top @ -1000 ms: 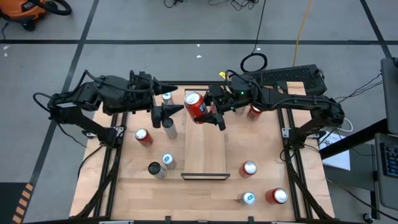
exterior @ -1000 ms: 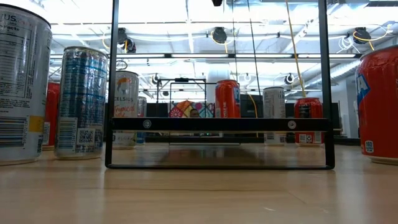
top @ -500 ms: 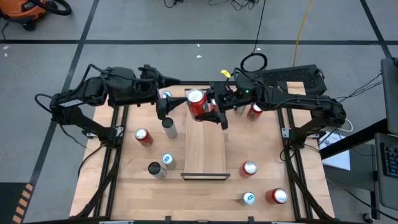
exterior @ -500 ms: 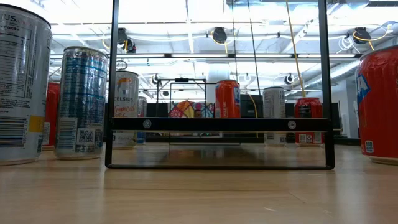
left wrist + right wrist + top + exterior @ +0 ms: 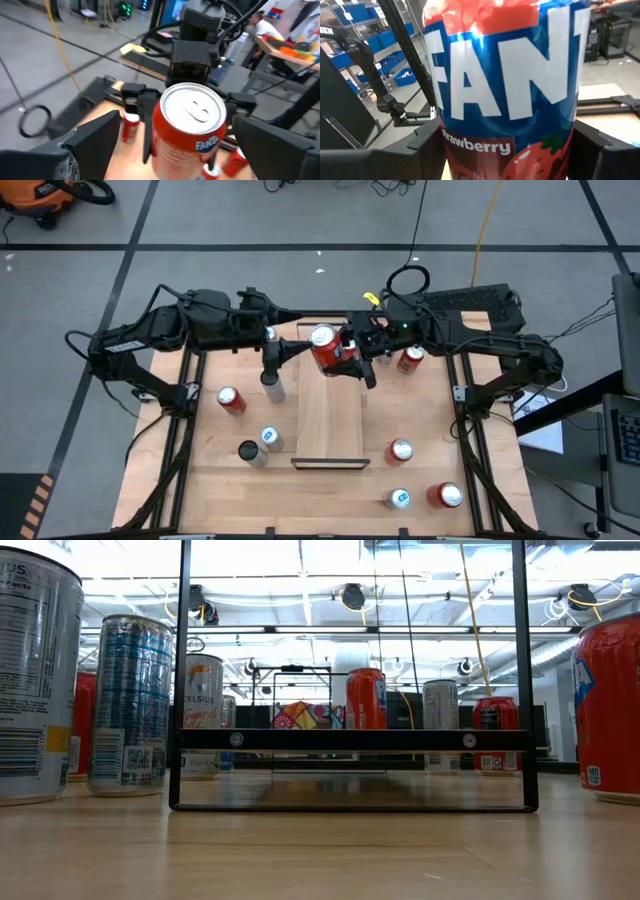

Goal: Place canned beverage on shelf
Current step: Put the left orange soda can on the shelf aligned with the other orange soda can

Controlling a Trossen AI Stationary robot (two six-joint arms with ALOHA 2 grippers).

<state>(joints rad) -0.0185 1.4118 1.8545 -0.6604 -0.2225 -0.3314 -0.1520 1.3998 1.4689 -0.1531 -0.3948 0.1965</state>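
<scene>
A red Fanta strawberry can [image 5: 322,347] stands upright in my right gripper [image 5: 338,355] over the far end of the shelf [image 5: 330,425], a long light-wood board raised above the table on a black frame. The can fills the right wrist view [image 5: 505,85]. My left gripper [image 5: 298,350] is open and level with the can, at its left. In the left wrist view its fingers [image 5: 95,137] stand on either side of the can [image 5: 192,125] with a gap on each side. The can's bottom is hidden. My right gripper pinches the can's side wall [image 5: 447,142] between its two fingers, one on each opposite side. The fingers come level from the table's right. The can is upright with its top up; its bottom is clear of the shelf.
Other cans stand on the table: a red one [image 5: 230,400], a silver one [image 5: 272,387] and two more [image 5: 260,445] left of the shelf, and red ones [image 5: 410,358] [image 5: 400,450] [image 5: 445,495] and a blue-white one [image 5: 399,498] to its right. Black rails [image 5: 190,430] run along both sides.
My left gripper has gone toward the table's right edge, up to the red can, but does not yet have it between its fingers. My right gripper has carried the can a little toward the table's right, still upright.
</scene>
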